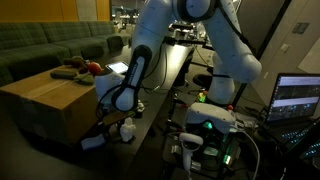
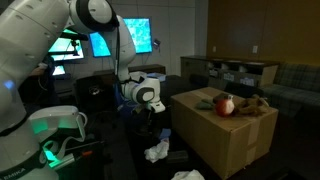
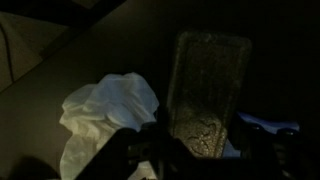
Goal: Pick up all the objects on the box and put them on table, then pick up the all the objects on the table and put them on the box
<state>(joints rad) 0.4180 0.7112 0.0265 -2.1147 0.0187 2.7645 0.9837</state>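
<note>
The gripper (image 1: 122,103) is hanging low at centre-left of an exterior view, just above the long black table (image 1: 150,116). Its jaws are partly open, but the frames are too dark to tell whether they are pinching anything. In the wrist view a dark, speckled, remote-shaped bar (image 3: 208,85) is visible right of centre, reaching down toward the bottom edge, beside a crumpled white fluffy cloth (image 3: 105,110) at lower left. The brown cardboard box (image 2: 225,138) is sitting at the right of an exterior view, and a red toy (image 2: 225,104) is resting on its flat top.
</note>
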